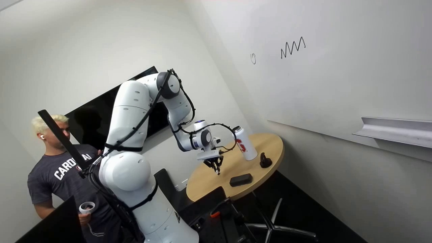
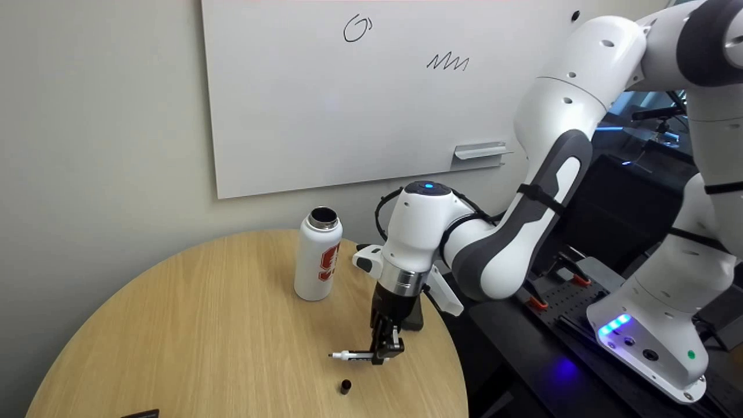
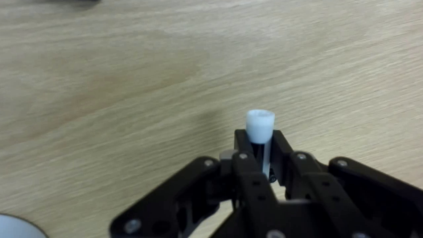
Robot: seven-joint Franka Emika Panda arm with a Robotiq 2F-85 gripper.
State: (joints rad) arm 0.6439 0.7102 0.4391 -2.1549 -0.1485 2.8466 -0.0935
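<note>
Tabletop [image 2: 203, 331] under marker [image 2: 355, 355], S-logo bottle [image 1: 245, 145]

Pale walls [image 2: 110, 116], big whiteboard [image 2: 348, 110] — dark floor [image 1: 303, 212], round wooden table [image 2: 226, 331].

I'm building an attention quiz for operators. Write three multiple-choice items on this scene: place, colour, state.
1. Where is the bottle relative to the table? A) under; B) on top; C) beside.
2. What colour is the bottle's emblem? A) green; B) blue; C) red.
3. The gripper is: A) clamped on the marker; B) wide open; C) closed empty.

1 B: its base rests there in both exterior views.
2 C: plainly red against white.
3 A: fingers pinch the marker in the wrist view.
</note>
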